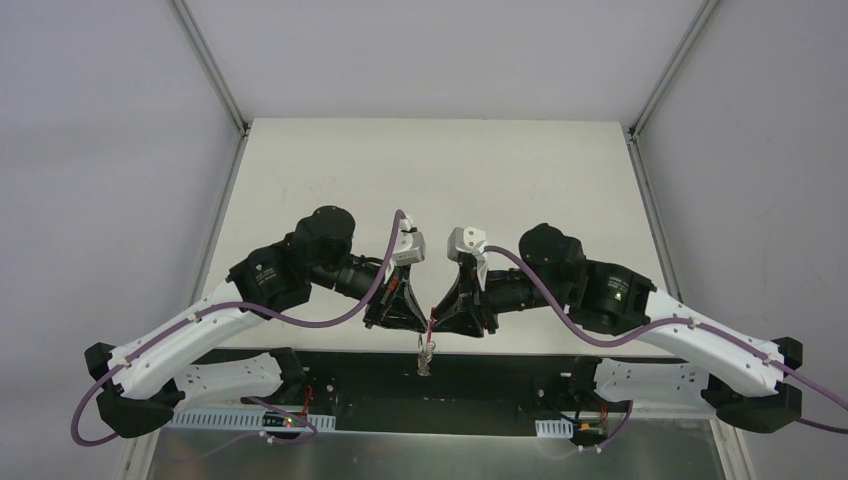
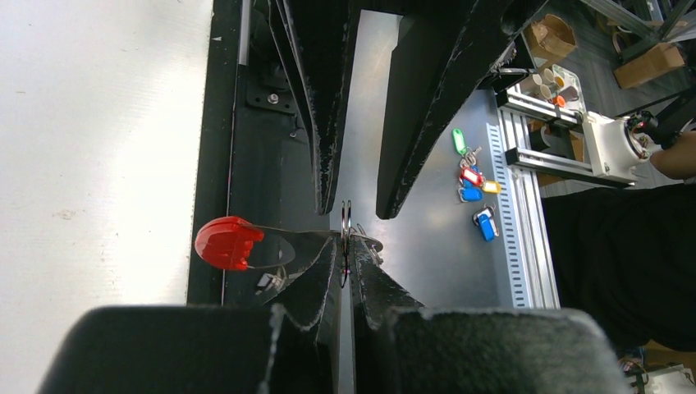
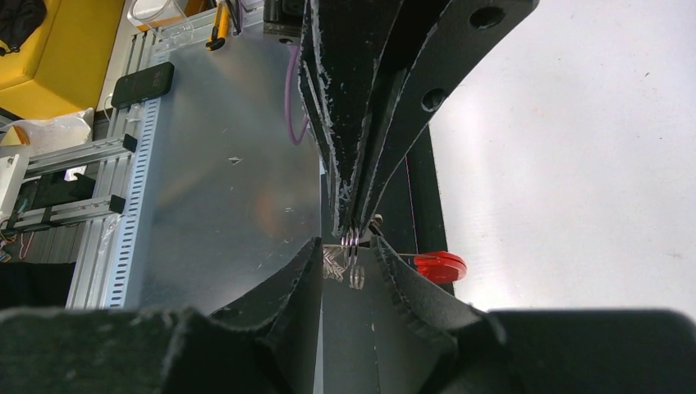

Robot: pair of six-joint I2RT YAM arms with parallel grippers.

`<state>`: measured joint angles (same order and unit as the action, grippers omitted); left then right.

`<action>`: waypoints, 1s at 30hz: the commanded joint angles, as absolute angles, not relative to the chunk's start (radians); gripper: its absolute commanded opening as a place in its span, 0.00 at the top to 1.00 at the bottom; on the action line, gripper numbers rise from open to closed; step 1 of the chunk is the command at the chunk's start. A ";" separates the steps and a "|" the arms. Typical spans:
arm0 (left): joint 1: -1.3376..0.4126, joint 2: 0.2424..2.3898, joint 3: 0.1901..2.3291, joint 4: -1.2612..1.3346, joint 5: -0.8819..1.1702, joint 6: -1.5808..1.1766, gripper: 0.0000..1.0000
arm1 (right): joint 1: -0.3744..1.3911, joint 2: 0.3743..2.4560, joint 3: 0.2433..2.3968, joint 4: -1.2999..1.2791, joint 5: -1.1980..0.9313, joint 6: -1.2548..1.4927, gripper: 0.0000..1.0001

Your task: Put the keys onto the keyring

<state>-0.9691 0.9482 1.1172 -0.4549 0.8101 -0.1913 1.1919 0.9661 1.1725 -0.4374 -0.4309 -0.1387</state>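
My left gripper (image 1: 408,318) (image 2: 346,246) is shut on the thin silver wire loops of the keyring (image 2: 345,220), held in the air above the table's black front edge. The red crescent tag (image 2: 227,243) sticks out sideways on its strap; it also shows in the right wrist view (image 3: 441,266). Part of the keyring (image 1: 427,352) dangles below both grippers. My right gripper (image 1: 447,318) (image 3: 348,246) faces the left one tip to tip, jaws open, one fingertip on each side of the loops (image 3: 351,239). I cannot make out the small black-headed key.
A black rail (image 2: 212,148) runs along the white table's (image 1: 420,180) near edge, with a grey metal plate (image 3: 222,164) beyond. Several coloured key tags (image 2: 472,185) lie on that plate. A black flat device (image 3: 142,84) lies near the slotted rail.
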 commanded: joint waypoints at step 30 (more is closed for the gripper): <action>-0.974 0.880 1.155 -0.433 0.776 -0.166 0.92 | 1.195 0.942 1.156 -0.291 -0.435 -0.122 1.00</action>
<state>-0.9691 0.9279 1.1179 -0.4644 0.7967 -0.1886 1.1919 0.9985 1.1656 -0.3912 -0.4404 -0.1318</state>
